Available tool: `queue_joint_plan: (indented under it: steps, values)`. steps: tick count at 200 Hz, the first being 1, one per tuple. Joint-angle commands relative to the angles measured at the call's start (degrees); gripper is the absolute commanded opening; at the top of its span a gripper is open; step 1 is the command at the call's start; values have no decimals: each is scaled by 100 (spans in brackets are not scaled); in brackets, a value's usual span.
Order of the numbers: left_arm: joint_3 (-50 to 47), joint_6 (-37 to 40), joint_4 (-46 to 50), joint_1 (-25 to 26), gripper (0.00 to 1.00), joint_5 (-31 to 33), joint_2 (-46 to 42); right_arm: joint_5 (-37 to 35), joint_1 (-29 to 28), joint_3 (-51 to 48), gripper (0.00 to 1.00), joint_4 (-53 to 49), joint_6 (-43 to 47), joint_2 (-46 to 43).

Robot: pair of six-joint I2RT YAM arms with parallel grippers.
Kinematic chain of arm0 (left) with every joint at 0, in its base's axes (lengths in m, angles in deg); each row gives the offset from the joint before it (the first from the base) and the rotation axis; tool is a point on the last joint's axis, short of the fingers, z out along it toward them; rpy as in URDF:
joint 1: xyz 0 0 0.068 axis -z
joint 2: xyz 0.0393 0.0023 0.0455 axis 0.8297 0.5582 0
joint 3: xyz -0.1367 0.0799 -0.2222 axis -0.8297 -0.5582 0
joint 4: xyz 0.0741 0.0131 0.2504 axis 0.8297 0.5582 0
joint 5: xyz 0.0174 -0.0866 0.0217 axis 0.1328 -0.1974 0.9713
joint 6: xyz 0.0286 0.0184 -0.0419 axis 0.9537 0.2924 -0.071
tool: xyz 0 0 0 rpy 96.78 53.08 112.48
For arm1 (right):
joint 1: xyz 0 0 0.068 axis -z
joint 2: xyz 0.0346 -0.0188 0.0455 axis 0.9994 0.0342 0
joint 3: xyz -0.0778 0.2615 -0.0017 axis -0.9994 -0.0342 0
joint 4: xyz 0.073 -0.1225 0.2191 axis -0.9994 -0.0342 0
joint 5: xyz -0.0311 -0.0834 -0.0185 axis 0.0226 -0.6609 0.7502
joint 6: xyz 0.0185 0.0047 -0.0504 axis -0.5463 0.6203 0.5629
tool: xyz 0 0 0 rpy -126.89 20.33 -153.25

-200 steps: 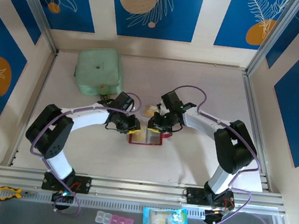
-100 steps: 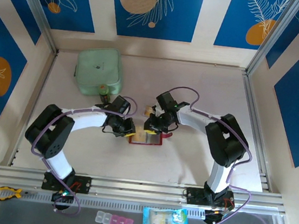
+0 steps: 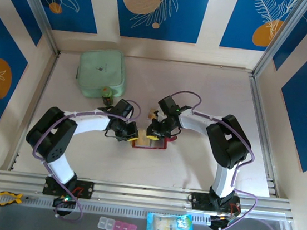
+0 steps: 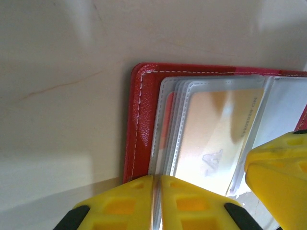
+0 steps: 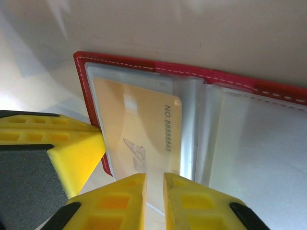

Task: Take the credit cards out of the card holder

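Card holder [image 3: 151, 143] lies open and flat mid-bench. The left fingers [image 4: 115, 203], blocky yellow plastic, are slightly apart over a thin clear sheet at its left edge. The right fingers [image 5: 196, 201], the same yellow, are slightly parted over a pocket [image 5: 192, 124] sleeving a glossy tan card [image 5: 139, 124] with printed digits, leaving only a sliver between them. The pockets are greyish, translucent and layered. Around them runs a red leather-like border with white stitching and rounded corners. The bench [image 4: 62, 72] is pale and smooth.

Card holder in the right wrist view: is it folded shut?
No, the card holder lies open, its clear pockets and a tan card showing.
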Motion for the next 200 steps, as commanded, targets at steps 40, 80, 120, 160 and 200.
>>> queue_joint_plan:
  steps: [40, 80, 120, 160, 200]
  values:
    - [-78, 33, 18, -57, 12, 44, 109, 141, -60, -25, 18, 96, 81, 158]
    - [-70, 43, 27, -54, 12, 40, 115, -65, -141, 15, 22, -27, 210, 150]
    - [-74, 47, 42, -52, 12, 44, 102, -299, -175, 46, 24, -161, 263, 128]
    - [-70, 55, 62, -59, 12, 55, 102, -555, -199, 38, 25, -306, 301, 46]
    - [-65, 51, 79, -60, 12, 57, 111, -767, -218, 46, 25, -419, 345, -88]
